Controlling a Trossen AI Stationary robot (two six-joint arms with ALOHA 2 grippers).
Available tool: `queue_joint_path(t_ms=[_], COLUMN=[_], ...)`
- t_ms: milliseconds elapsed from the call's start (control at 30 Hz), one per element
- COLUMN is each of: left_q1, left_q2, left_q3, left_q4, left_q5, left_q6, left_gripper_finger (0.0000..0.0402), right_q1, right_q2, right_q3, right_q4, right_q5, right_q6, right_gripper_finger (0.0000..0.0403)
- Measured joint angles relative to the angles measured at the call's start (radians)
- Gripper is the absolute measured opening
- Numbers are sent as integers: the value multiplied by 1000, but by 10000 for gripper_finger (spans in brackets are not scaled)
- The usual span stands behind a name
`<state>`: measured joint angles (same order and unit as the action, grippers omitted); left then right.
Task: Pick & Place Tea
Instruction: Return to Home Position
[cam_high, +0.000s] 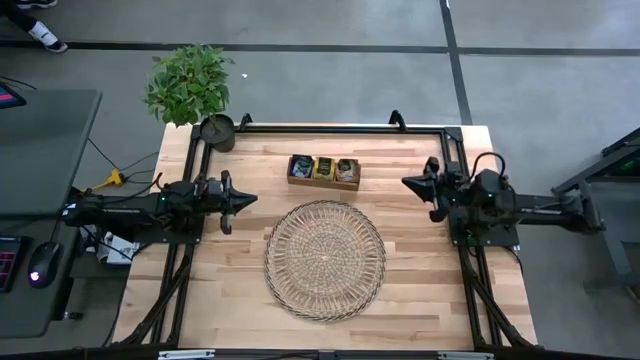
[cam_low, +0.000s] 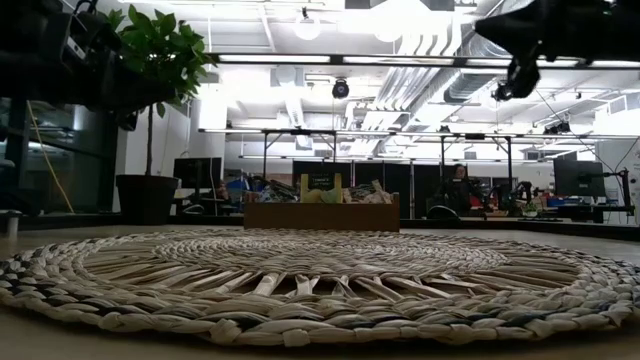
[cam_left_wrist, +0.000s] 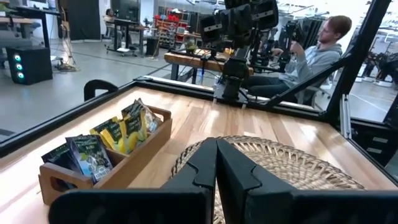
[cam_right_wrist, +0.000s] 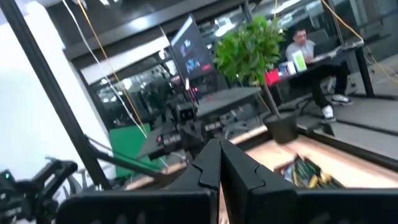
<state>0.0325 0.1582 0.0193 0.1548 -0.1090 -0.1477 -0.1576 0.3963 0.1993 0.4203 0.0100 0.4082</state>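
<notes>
Behind the woven tray (cam_high: 325, 260), tea (cam_high: 324, 168) fills the wooden organizer (cam_high: 323, 184); left hand (cam_high: 248, 200), right hand (cam_high: 410, 184) closed

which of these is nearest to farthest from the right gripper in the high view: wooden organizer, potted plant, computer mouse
From the right gripper, high view:
1. wooden organizer, back middle of the table.
2. potted plant, at its back left corner.
3. computer mouse, off it, on the desk far left.
</notes>
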Motion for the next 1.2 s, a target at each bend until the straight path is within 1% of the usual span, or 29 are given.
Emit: queue_joint_path(t_ms=[133,200,300,333,433,500,567,667,833,933,1067,1200], left_q1=[0,0,0,0,0,0,0,0,0,0,0,0], left_q2=[0,0,0,0,1,0,0,0,0,0,1,1], left_q3=[0,0,0,0,0,0,0,0,0,0,0,0], left_q4=[1,5,6,7,10,8,14,37,39,21,-2,7], left_q5=[-13,-22,-24,-24,-31,-36,-40,-40,-41,-41,-36,-35], left_q6=[14,15,20,20,20,20,20,20,12,12,-4,-67], left_gripper_finger=[5,5,5,5,5,5,5,5,5,5,5,5], right_q1=[8,8,8,8,10,10,10,10,10,10,10,10], right_q2=[-153,-241,-376,-394,-376,-369,-379,-393,-391,-390,-390,-390], right_q3=[0,0,0,3,17,27,23,23,4,-28,-87,-150], right_q4=[-194,-264,-359,-391,-480,-489,-534,-558,-609,-562,-452,-367], right_q5=[10,14,47,58,37,25,32,35,-2,-9,-24,-50], right_q6=[10,9,-3,-1,2,2,1,-6,8,2,-8,-8], right_gripper_finger=[0,0,0,0,0,0,0,0,0,0,0,0])
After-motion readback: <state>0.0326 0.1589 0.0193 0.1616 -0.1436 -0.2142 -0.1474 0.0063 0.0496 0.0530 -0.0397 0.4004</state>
